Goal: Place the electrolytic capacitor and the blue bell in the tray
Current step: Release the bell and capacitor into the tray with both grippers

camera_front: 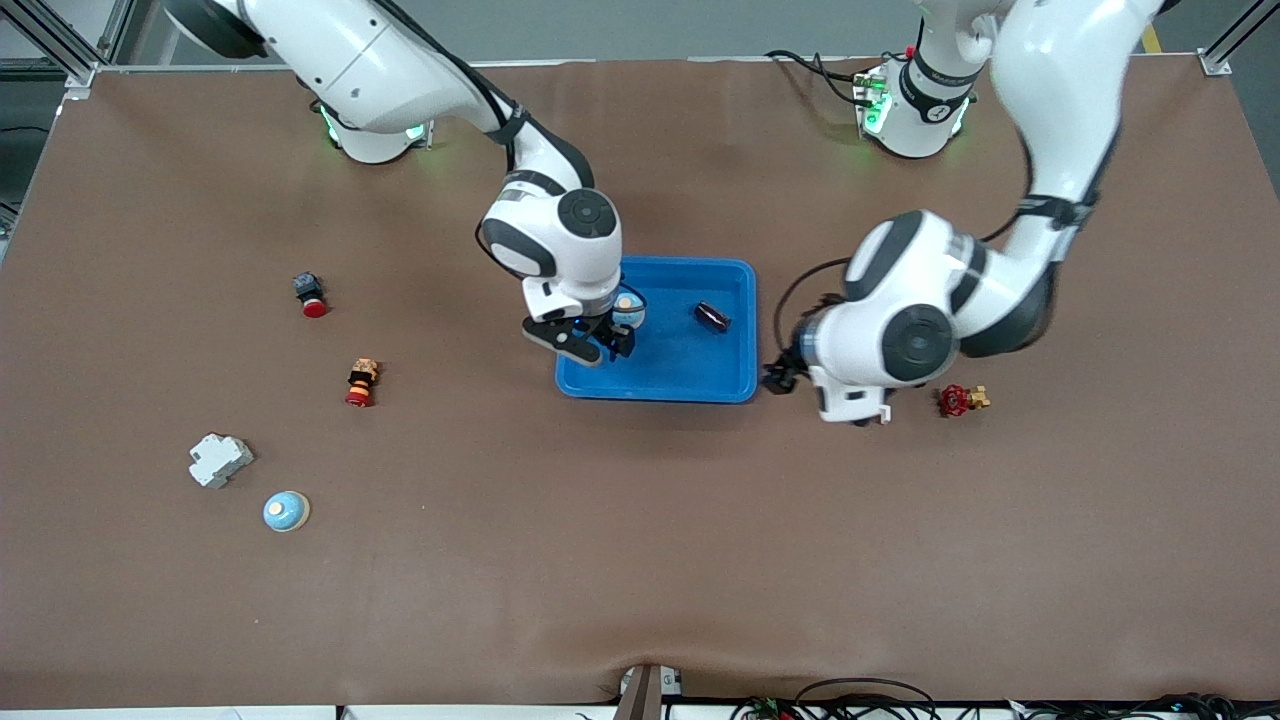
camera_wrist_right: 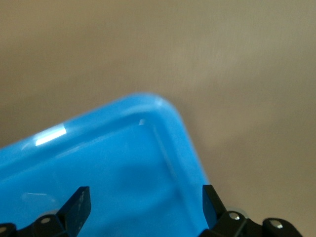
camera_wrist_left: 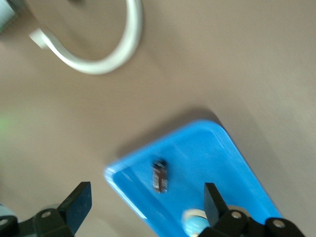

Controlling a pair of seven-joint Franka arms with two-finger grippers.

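- The grey-white block [camera_front: 220, 460] and a second bell [camera_front: 286, 511] lie together toward the right arm's end of the table, at about eight o'clock from the tray in the front view and well apart from it.
- A red-capped button [camera_front: 310, 294] and an orange-red button [camera_front: 361, 382] lie at about nine o'clock from the tray, with much bare brown table [camera_front: 640, 560] between them and its rim.
- The right gripper [camera_front: 600, 345] [camera_wrist_right: 145, 195] hangs over the tray's end toward the right arm. Its fingers [camera_wrist_right: 79, 202] stand wide apart and nothing is between them.
- The blue bell [camera_front: 628, 308] [camera_wrist_left: 195, 222] sits in the tray, just beside the right gripper, at about one o'clock from it.
- The tray [camera_front: 655, 388] [camera_wrist_left: 227, 153] [camera_wrist_right: 123, 163] is in the middle of the table, and the cloth is free on all sides of its raised rim.
- The electrolytic capacitor [camera_front: 712, 316] [camera_wrist_left: 159, 175] lies on its side on the tray floor, at about three o'clock from the blue bell and apart from it, near the end toward the left arm.
- The left gripper [camera_front: 778, 378] [camera_wrist_left: 145, 195] is over the table just outside the tray's rim, at about four o'clock from the capacitor. Its fingers [camera_wrist_left: 79, 200] are spread wide and hold nothing.
- A red valve [camera_front: 960, 400] lies on the table at about three o'clock from the left gripper, near the arm's wrist.
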